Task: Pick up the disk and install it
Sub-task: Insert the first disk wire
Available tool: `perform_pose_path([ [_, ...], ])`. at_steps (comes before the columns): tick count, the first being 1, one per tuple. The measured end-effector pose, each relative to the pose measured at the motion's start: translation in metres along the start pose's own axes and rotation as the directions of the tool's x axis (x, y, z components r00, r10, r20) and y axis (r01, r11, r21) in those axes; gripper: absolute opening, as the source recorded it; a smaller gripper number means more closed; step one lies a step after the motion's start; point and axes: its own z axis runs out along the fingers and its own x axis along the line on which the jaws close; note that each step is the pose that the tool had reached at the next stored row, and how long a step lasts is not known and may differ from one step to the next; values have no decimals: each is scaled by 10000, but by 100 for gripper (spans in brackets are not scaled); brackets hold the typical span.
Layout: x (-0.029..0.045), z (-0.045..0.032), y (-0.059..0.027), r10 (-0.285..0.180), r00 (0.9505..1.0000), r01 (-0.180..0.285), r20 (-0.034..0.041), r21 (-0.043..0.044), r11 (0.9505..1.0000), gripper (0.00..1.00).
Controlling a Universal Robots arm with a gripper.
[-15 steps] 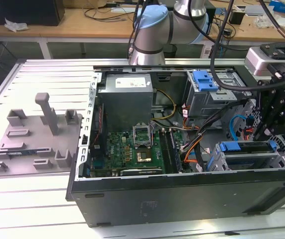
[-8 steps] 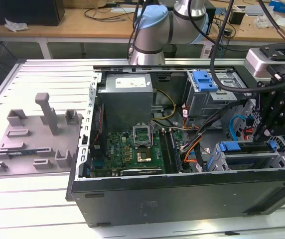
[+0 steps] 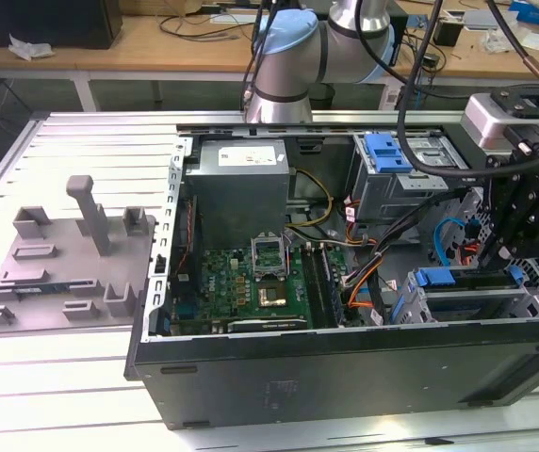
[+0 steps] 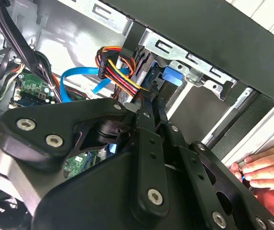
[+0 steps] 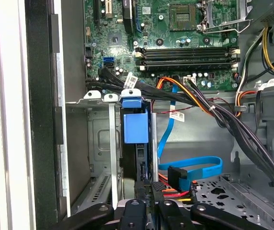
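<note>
The disk (image 3: 436, 278) stands edge-on in the drive cage at the exterior view's lower right corner of the open computer case, with blue frame pieces at both ends. In the first wrist view its blue frame end (image 5: 135, 128) fills the slot between two metal rails. My gripper (image 3: 498, 256) hangs right above the cage. Its fingers lie close together, shut, with the tips (image 5: 145, 186) at the disk's near end beside a plug with red and orange wires. In the second wrist view the gripper (image 4: 150, 99) points at the cage. Whether the tips touch the disk cannot be made out.
Cable bundles (image 5: 209, 108) and a blue flat cable (image 5: 194, 167) run beside the cage. The motherboard (image 3: 269, 282) and power supply (image 3: 241, 184) fill the case's left half. A second blue bracket (image 3: 387, 153) sits in the upper bay. A grey fixture (image 3: 72, 264) lies left. A person's hand (image 4: 266, 167) is off the case, by the white table.
</note>
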Motion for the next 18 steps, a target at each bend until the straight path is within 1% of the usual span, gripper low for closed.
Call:
perform_pose_path([
  [18, 2, 36, 0, -42, 10000, 42, -1, 2, 10000, 17],
])
